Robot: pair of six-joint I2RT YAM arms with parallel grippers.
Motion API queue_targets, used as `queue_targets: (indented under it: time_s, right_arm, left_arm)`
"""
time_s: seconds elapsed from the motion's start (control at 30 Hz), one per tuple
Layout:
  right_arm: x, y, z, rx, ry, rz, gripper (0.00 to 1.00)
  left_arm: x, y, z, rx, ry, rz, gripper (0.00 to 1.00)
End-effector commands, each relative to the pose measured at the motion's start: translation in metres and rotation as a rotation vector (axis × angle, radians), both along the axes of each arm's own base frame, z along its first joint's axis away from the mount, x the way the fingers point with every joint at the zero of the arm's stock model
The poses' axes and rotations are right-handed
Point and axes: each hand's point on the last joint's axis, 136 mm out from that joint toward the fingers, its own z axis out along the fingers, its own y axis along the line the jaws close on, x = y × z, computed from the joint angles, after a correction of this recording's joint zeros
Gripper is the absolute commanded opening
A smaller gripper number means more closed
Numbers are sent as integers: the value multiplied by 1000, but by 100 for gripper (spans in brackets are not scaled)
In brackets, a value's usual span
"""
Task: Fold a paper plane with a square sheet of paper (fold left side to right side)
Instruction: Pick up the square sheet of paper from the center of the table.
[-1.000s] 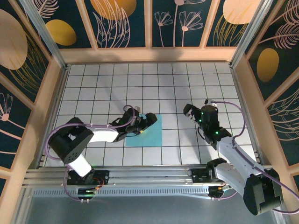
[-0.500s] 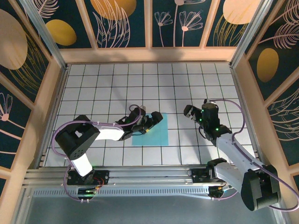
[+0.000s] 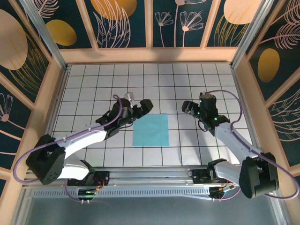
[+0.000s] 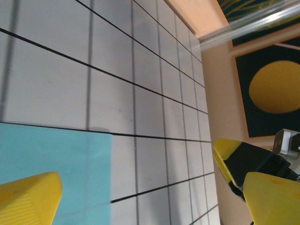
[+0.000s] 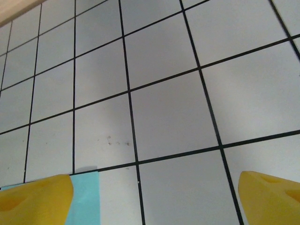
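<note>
The paper (image 3: 150, 130) is lying flat mid-tabletop (image 3: 93, 84), not creased anywhere I can spot. The left hand (image 3: 143, 107) is hanging at its 11 o'clock and the right hand (image 3: 189, 107) is off at 2 o'clock, both spread wide and holding nothing. That sheet is looking thin, light and floppy, so I'm guessing it'll skate on the smooth tiles. I'd be teasing up the 9 o'clock edge near a corner while pinning the 3 o'clock side.
</note>
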Motion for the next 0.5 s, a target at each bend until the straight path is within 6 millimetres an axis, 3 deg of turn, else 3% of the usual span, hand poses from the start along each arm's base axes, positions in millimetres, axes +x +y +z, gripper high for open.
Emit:
queue_targets:
  time_s: [0.0,0.1,0.27,0.37,0.47]
  right_arm:
    - [2,30,-6,-27,48,99,91]
    - [8,58,-24,-78,102,158,91]
    - [13,107,-55,-123,203,256,92]
    - [12,127,-70,-133,232,292,92]
    - [10,138,-82,-130,265,306,92]
  left_arm:
    - [-24,22,-45,109,102,-47,95]
    - [-39,22,-61,102,148,-103,84]
    - [-57,5,-82,21,230,-210,57]
    - [-63,0,-94,13,267,-244,47]
    - [-67,-1,-104,37,294,-253,44]
